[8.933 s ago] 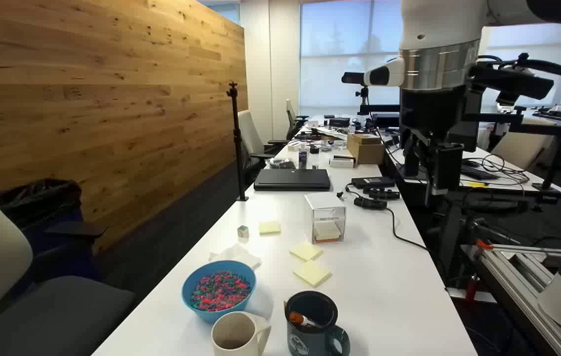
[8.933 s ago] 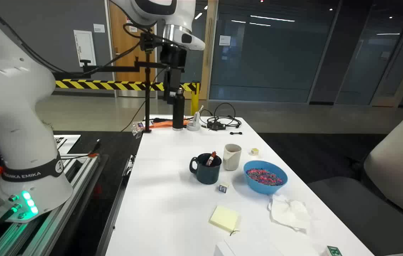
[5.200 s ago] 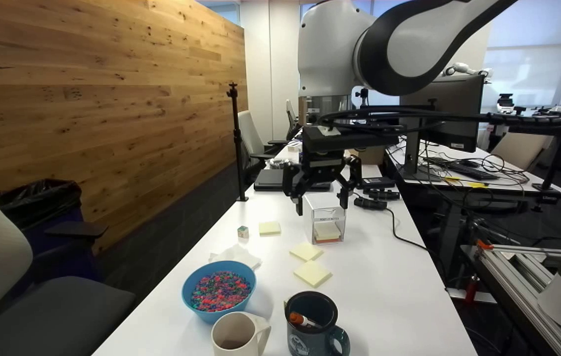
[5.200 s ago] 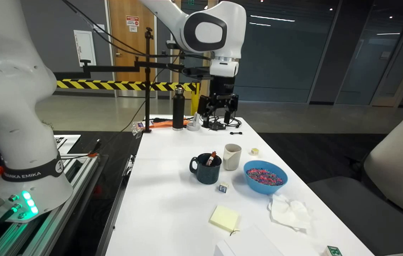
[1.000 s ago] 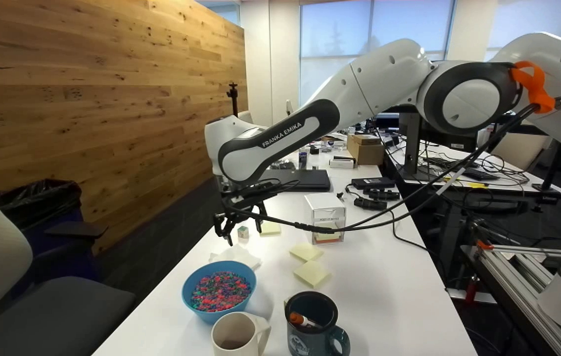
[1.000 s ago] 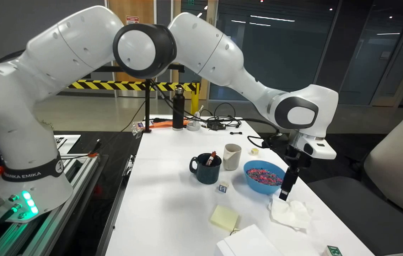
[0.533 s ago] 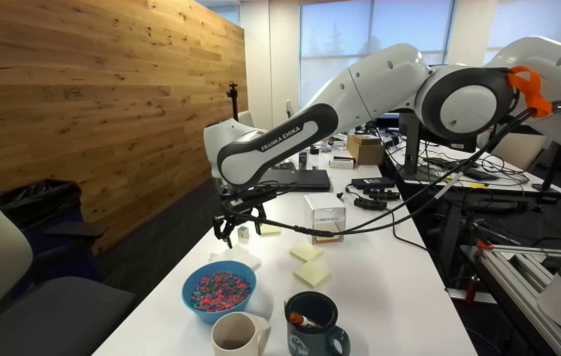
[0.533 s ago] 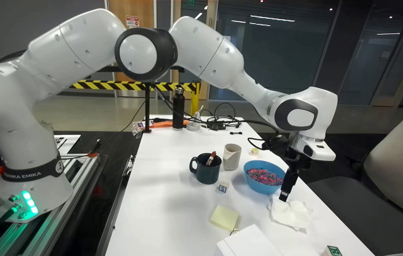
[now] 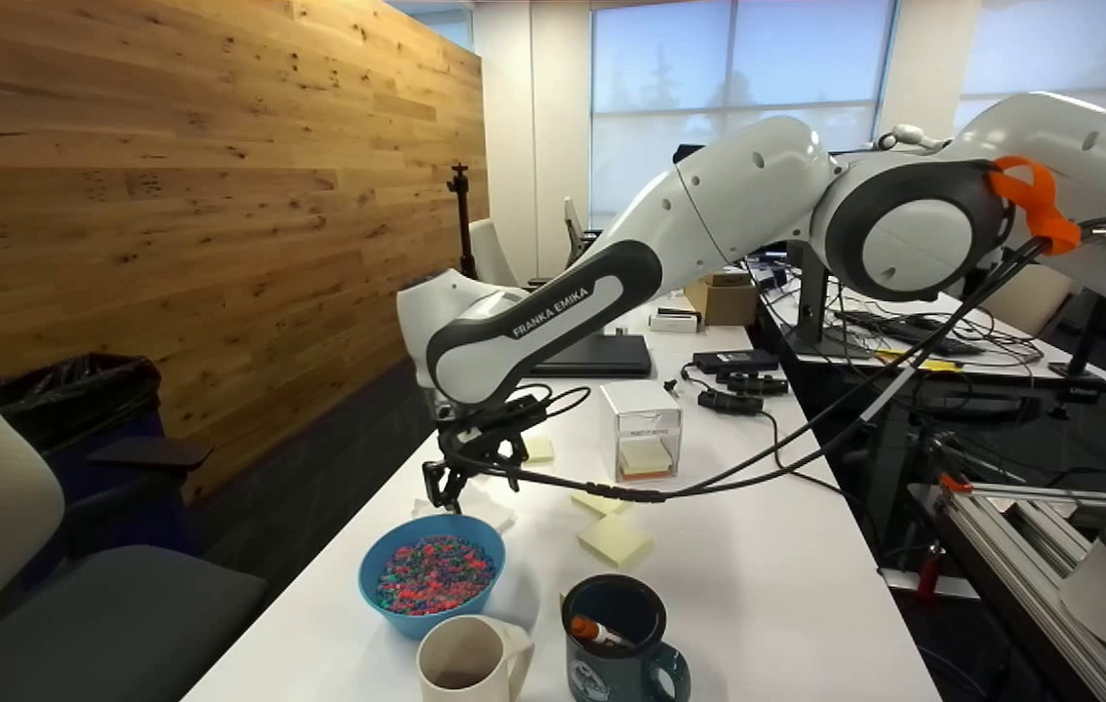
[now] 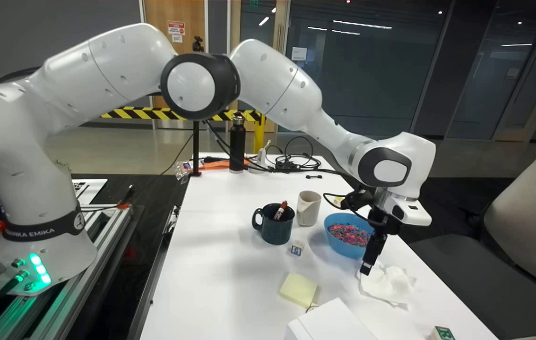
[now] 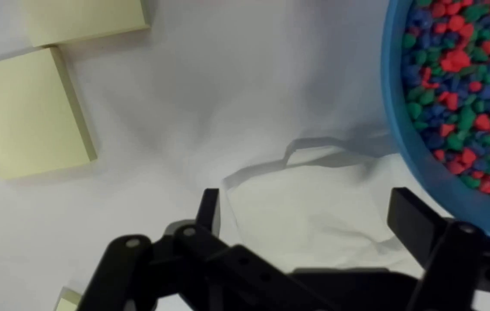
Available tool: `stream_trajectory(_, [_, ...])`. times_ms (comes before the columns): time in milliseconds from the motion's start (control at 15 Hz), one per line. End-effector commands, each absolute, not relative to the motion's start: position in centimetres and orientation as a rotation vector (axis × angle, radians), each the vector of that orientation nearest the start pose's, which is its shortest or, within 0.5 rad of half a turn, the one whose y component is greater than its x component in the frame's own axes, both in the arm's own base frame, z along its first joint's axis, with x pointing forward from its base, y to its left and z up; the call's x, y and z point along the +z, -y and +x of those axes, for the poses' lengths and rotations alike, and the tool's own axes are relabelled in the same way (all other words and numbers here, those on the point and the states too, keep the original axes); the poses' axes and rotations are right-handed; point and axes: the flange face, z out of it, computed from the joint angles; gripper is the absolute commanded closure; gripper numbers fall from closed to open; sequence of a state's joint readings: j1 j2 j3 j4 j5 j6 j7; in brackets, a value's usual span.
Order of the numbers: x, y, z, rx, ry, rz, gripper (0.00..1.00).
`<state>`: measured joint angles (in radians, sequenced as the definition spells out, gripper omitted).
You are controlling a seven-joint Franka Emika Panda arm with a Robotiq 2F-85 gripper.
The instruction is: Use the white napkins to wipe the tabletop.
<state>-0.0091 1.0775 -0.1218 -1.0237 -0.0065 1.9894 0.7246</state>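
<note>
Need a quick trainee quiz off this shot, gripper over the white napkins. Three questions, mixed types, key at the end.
1. Multiple choice: in the wrist view, what shows between the open jaws of the gripper?
A) yellow note pads
B) white napkins
C) black bottle

2. True or false: the blue bowl is empty.

3. Fill in: in both exterior views, the marker sits in the ____.

Key:
1: B.
2: False; it holds red, green and blue pieces.
3: dark mug.
</note>
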Motion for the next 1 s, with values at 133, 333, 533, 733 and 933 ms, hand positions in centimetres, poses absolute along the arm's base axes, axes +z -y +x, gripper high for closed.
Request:
stream_trajectory(133, [17.3, 7.2, 77.6, 0.083, -1.301, -3.009, 0.00])
stream_trajectory(333, [17.3, 7.3, 78.2, 0.068, -1.338, -2.979, 0.00])
stream_trajectory(533, [17.6, 7.6, 78.5, 0.077, -1.391, -2.943, 0.00])
stream_trajectory(733, [17.7, 8.1, 78.8, 0.076, -1.444, -2.905, 0.00])
stream_trajectory(933, [17.2, 8.7, 79.0, 0.059, -1.491, -2.877, 0.00])
